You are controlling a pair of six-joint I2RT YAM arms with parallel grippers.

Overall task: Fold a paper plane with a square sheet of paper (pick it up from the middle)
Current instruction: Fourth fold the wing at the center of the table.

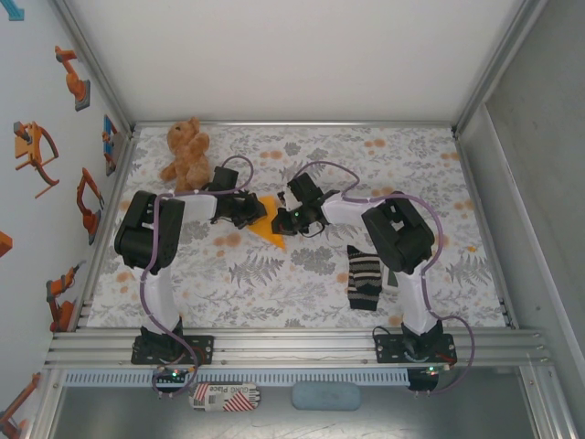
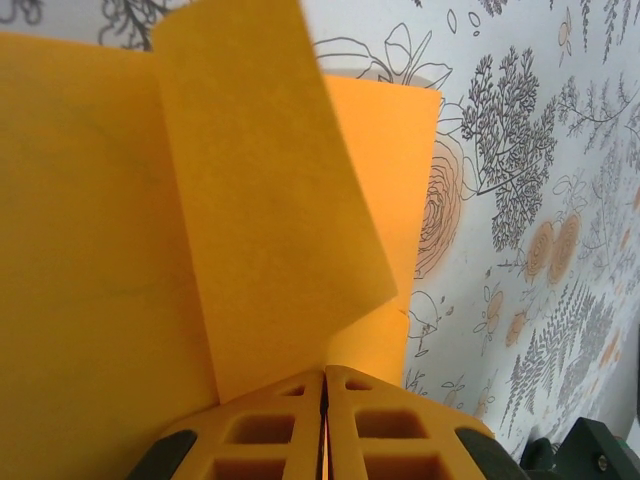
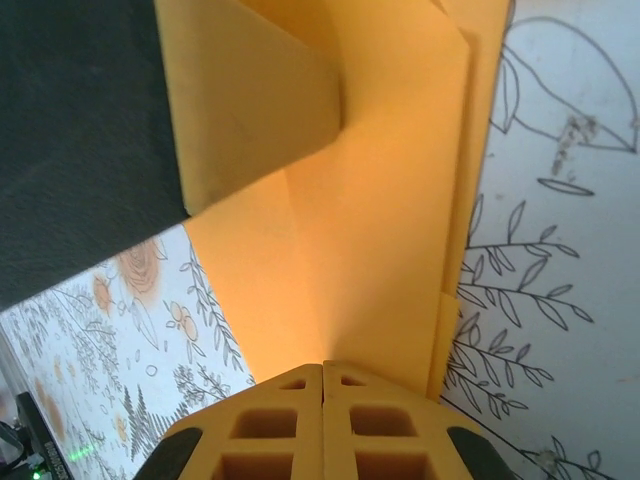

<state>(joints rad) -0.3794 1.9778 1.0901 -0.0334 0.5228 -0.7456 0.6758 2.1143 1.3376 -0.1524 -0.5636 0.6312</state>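
The paper (image 1: 271, 226) lies between both hands, its point toward the near edge; the left hand (image 1: 249, 214) pinches its raised flap, and the right hand (image 1: 287, 218) is closed against its fold.

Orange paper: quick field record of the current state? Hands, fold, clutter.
paper: orange paper sheet, partly folded, mid-table
fold: one flap standing up off the sheet
left hand: shut, pinching the flap's edge
right hand: shut, tips at the paper's edge
clutter: teddy bear far left, striped sock by right arm
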